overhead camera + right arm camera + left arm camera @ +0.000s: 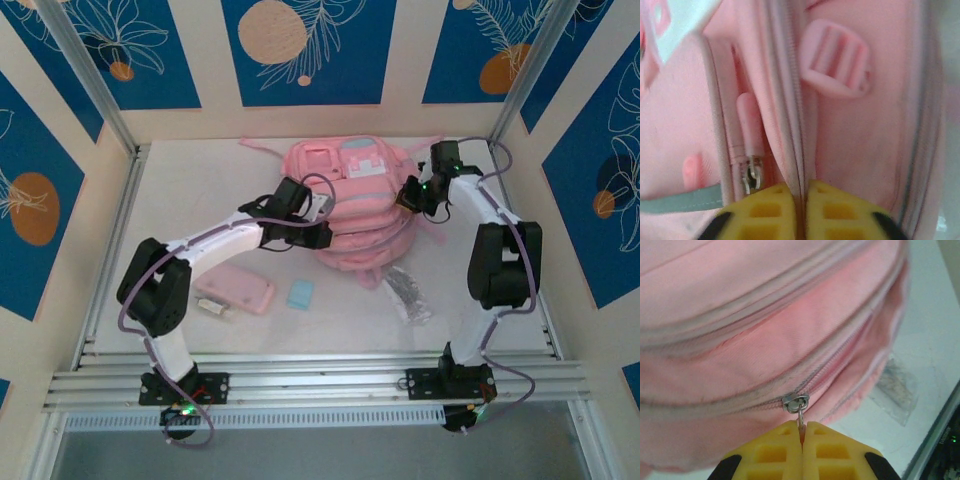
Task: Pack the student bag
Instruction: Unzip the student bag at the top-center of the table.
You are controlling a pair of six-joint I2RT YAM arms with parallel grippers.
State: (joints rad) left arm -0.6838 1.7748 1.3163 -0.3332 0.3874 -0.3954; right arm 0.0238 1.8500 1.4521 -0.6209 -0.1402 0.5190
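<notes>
Student bag (350,205) flat on the surface (200,170) at upper centre, an arm at each side, both touching it. Left jaws closed on the zipper pull (801,417), zip track curving away toward the frame's upper right; likely pull along that line. Right jaws apparently pinched on bag fabric beside a seam. Pink, soft, bulging, grey-blue trim.

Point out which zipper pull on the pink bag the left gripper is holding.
The metal pull, pinched by the left gripper; the pink-tabbed pull hangs free.
</notes>
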